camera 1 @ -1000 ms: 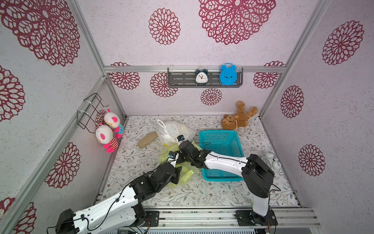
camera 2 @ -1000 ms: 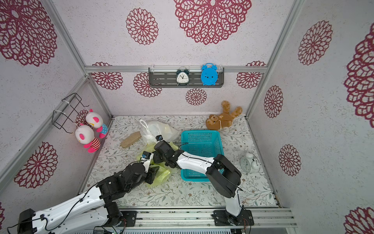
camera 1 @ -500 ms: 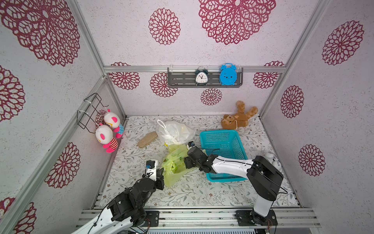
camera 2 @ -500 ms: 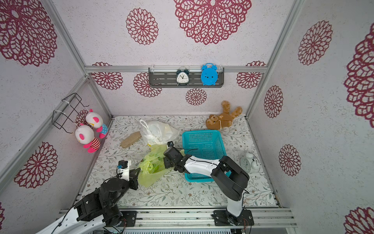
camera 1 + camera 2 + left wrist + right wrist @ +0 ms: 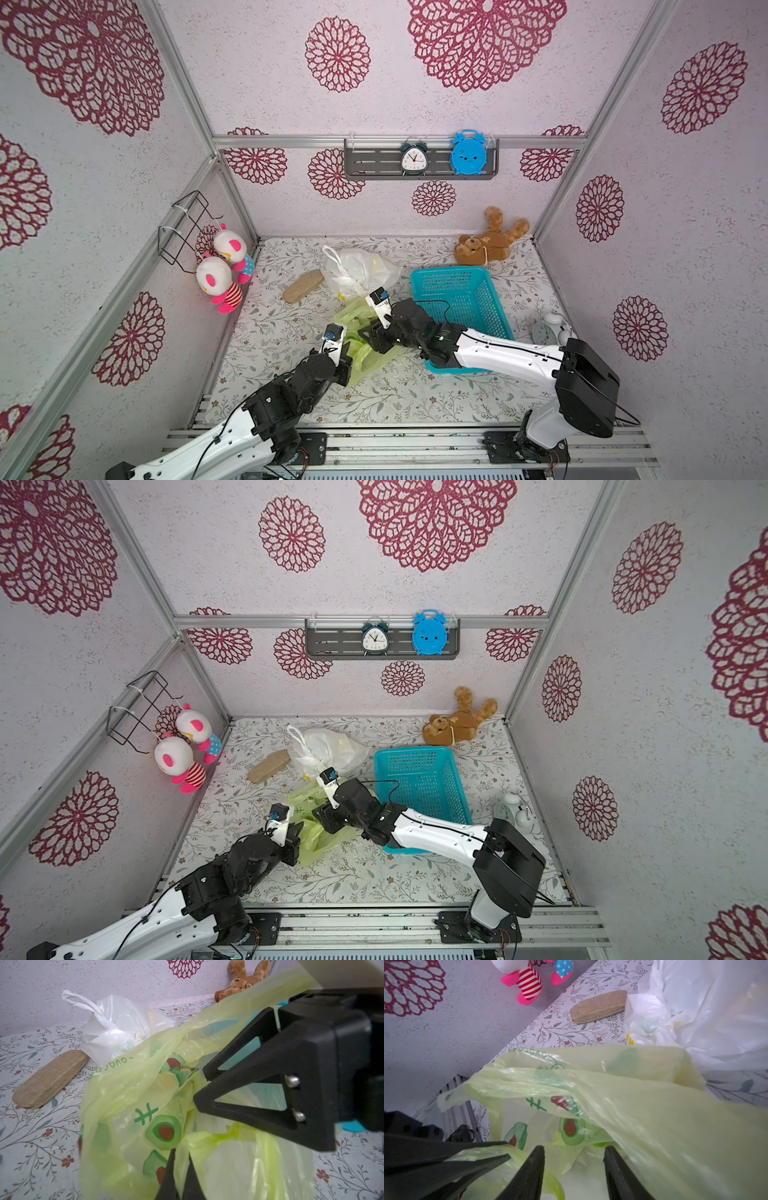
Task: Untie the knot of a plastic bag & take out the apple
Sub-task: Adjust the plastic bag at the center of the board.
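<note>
Two arms of one build here. The left arm (image 5: 235,442) wears glossy white shells broken up by chunky black joint housings, and the right arm (image 5: 505,355) matches it, with a thin black cable (image 5: 515,348) traced along its white forearm. Each wrist carries a small white camera block (image 5: 378,296) with a blue face. Up close, the right gripper (image 5: 200,1086) is matte black. Its fingers (image 5: 249,1120) are hollow triangular frames with two silver screws (image 5: 292,1081) at the root and a stippled pad (image 5: 245,1043) on the inner face. Black base plates (image 5: 505,448) sit underneath.
</note>
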You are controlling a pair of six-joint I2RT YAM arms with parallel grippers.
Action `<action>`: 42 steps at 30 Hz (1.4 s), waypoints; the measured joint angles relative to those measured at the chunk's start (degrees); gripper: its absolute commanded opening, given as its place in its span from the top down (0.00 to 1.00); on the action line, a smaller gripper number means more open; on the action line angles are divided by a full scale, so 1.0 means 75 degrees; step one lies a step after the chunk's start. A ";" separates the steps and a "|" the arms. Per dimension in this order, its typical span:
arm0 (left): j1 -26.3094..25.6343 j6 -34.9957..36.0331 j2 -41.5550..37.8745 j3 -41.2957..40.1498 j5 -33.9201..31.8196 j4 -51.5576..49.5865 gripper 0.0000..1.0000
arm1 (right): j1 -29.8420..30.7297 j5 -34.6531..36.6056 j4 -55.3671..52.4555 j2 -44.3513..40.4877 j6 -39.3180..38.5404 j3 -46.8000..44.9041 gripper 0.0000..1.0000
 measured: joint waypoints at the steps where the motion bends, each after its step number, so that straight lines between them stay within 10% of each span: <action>1: 0.0000 0.0017 -0.0020 -0.0026 0.0015 0.0017 1.00 | -0.0003 -0.0128 0.0012 0.0038 -0.0003 0.0000 0.54; 12: 0.0020 -0.0026 -0.2267 -0.0825 0.0058 -0.0122 1.00 | -0.0793 -0.1087 0.0659 0.0749 0.0137 -0.0402 0.61; 29: 0.0023 -0.0064 -0.2340 -0.0842 -0.0006 -0.0332 1.00 | -0.1087 -0.0134 0.0592 0.2049 -0.0982 0.0306 0.48; 32: 0.0023 -0.0134 -0.2489 -0.0842 -0.0079 -0.0361 0.42 | -0.0819 -0.0184 0.0959 0.2294 -0.1166 0.0466 0.47; 36: 0.0023 -0.0329 -0.2614 -0.0635 -0.0358 -0.0629 0.04 | -0.0574 -0.0379 0.1853 0.2413 -0.1186 0.0420 0.47; 42: 0.0023 -0.0574 -0.2774 0.1268 -0.1005 -0.1224 0.03 | -0.0571 -0.0589 0.3168 0.2398 -0.1204 -0.0146 0.47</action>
